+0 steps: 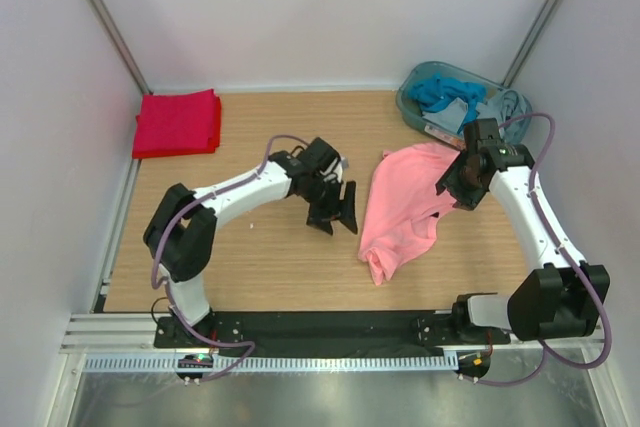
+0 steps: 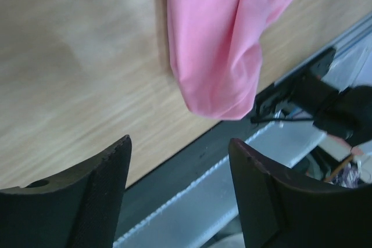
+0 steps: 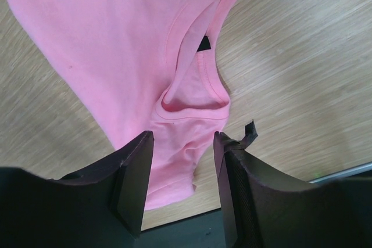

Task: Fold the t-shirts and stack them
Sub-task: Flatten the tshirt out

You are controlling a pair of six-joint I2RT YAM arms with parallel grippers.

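The salmon-pink t-shirt (image 1: 405, 207) lies crumpled on the wooden table right of centre. Its neck opening with the small dark label (image 3: 203, 43) shows in the right wrist view (image 3: 116, 45), and its lower bunched end shows in the left wrist view (image 2: 218, 45). The bright red t-shirt (image 1: 178, 123) lies folded at the far left corner. My left gripper (image 1: 336, 215) is open and empty, just left of the pink shirt. My right gripper (image 1: 462, 187) is open and empty, above the shirt's right edge near the collar.
A grey bin (image 1: 462, 105) holding blue cloth stands at the far right corner, behind the right arm. White walls enclose the table (image 1: 260, 247) on three sides. A black strip and metal rail (image 1: 300, 332) run along the near edge.
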